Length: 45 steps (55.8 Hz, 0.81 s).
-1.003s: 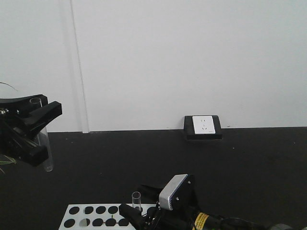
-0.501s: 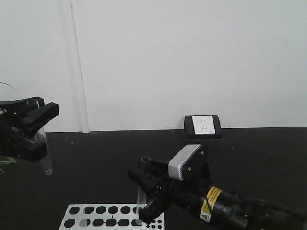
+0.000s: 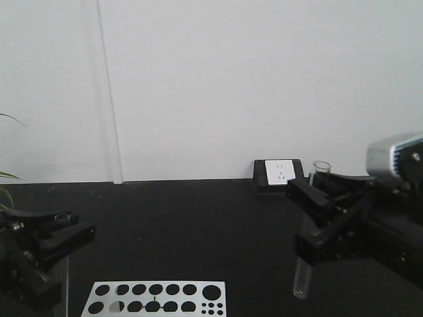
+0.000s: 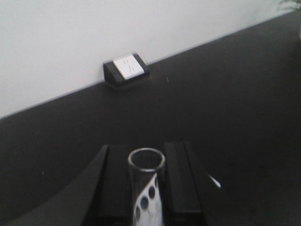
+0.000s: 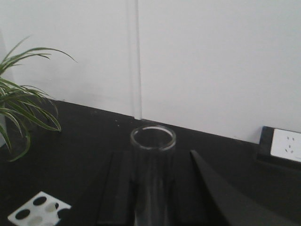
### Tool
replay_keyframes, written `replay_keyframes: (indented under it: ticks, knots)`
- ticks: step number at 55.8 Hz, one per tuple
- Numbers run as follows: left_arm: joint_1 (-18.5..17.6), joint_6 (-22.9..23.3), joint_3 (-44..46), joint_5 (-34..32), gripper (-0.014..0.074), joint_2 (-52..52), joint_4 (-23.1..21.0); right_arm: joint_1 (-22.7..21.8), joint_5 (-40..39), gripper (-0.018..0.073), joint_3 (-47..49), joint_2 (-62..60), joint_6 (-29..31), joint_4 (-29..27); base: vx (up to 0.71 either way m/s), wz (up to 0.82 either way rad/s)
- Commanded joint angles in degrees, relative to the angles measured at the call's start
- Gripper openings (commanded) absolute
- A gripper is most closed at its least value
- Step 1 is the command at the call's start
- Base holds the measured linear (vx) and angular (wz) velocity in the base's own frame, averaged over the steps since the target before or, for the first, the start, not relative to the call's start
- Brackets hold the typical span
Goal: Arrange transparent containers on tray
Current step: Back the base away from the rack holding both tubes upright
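Left gripper [image 3: 80, 226] sits low at the front-left of the black table [image 3: 198, 224]. Its fingers [image 4: 181, 188] are pinching the left test tube [image 4: 146, 190], one on each side. That tube is upright with its open rim up, just off the left end of the white hole rack [image 3: 155, 298]; the rack holes show through the glass in the left wrist view. Right gripper [image 3: 303, 212] is on the right side, well apart from the rack, with fingers [image 5: 120, 188] pinching the right test tube [image 3: 301, 277]. This tube is tilted, rim up near the wall socket [image 3: 281, 173], rounded bottom lower and leaning toward the rack side, over bare table. Neither tube's bottom touches the table; cannot tell which tube is taller. Plant leaves [image 5: 23, 103] are at far left by the white wall [image 3: 231, 79].
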<state>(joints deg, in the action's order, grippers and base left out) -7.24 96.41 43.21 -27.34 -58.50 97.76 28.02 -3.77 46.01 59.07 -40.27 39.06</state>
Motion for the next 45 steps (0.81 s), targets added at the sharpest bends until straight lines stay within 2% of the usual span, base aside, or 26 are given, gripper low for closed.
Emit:
replay_keyframes:
  ticks: [1,10,45]
  knots:
    - [-0.2,2.4,-0.7,1.1,0.0,4.0,-0.2,0.0,-1.9,-0.0013,-1.9,-4.2,-0.1,0.4,0.0,0.0]
    - [-0.2,2.4,-2.5,2.5,0.0,6.8,-0.3,0.0,-2.6,-0.0013,-5.0,-6.8,-0.1,0.4,0.0,0.0]
    - [-0.2,2.4,-2.5,2.5,0.0,6.6,-0.3,0.0,-1.6,-0.0013,-5.0,-7.0,-0.1,0.4,0.0,0.0]
